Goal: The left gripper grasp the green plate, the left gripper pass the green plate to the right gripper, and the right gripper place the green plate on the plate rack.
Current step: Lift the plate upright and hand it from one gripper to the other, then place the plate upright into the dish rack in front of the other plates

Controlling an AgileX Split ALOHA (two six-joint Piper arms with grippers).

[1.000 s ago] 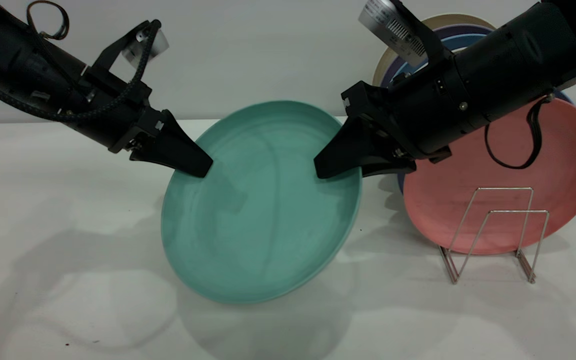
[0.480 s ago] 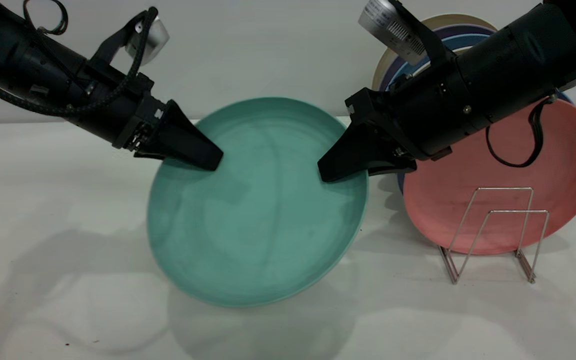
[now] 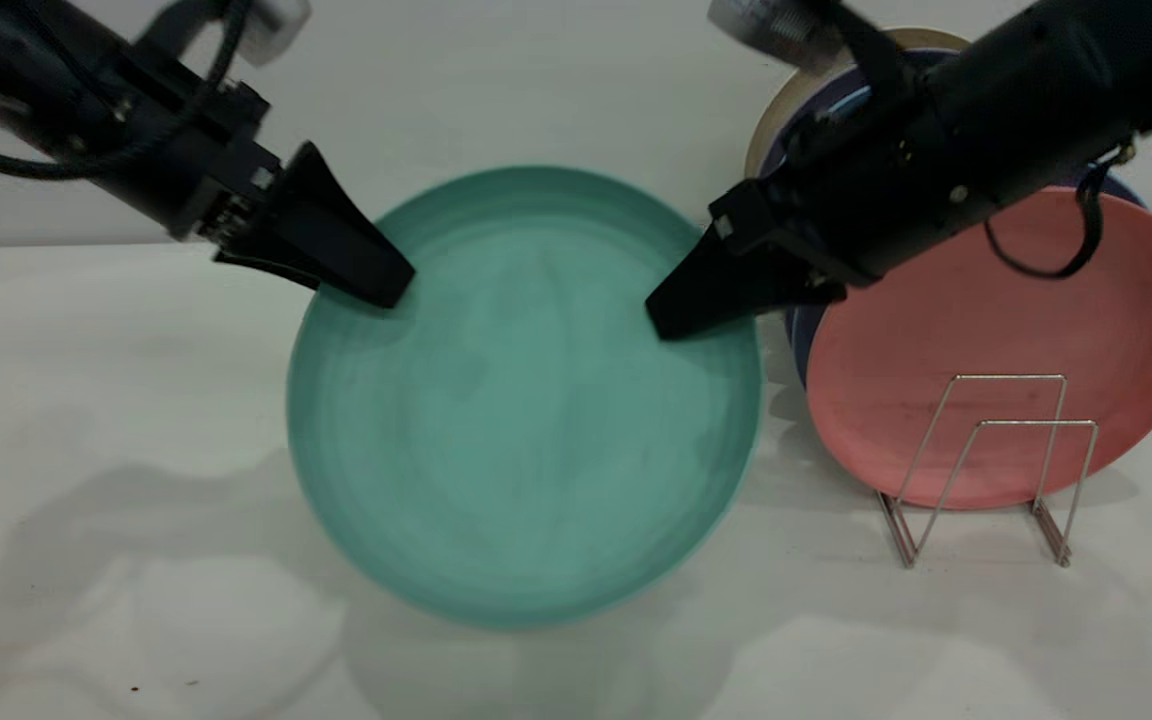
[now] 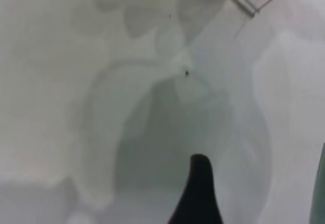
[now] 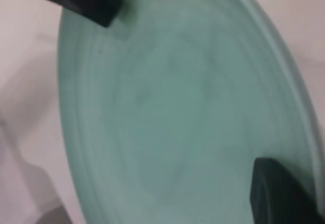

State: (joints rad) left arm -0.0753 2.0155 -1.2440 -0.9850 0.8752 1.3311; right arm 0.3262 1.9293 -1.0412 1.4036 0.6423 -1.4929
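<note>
The green plate (image 3: 526, 400) hangs in the air, almost face-on, over the middle of the table. My right gripper (image 3: 661, 325) is shut on its upper right rim. In the right wrist view one finger (image 5: 279, 193) lies on the plate's face (image 5: 172, 107). My left gripper (image 3: 391, 292) is at the upper left rim with its jaws open. In the left wrist view its finger (image 4: 200, 193) stands well apart from the plate's edge (image 4: 322, 188); the other finger is hidden. The wire plate rack (image 3: 986, 470) stands at the right.
A salmon-pink plate (image 3: 996, 320) leans upright in the rack. Cream, purple and blue plates (image 3: 786, 110) stand behind it against the wall. The white table (image 3: 136, 450) lies bare to the left and in front of the green plate.
The left gripper has risen; the green plate has turned more face-on. The left gripper's tip has drawn back up and left toward the rim.
</note>
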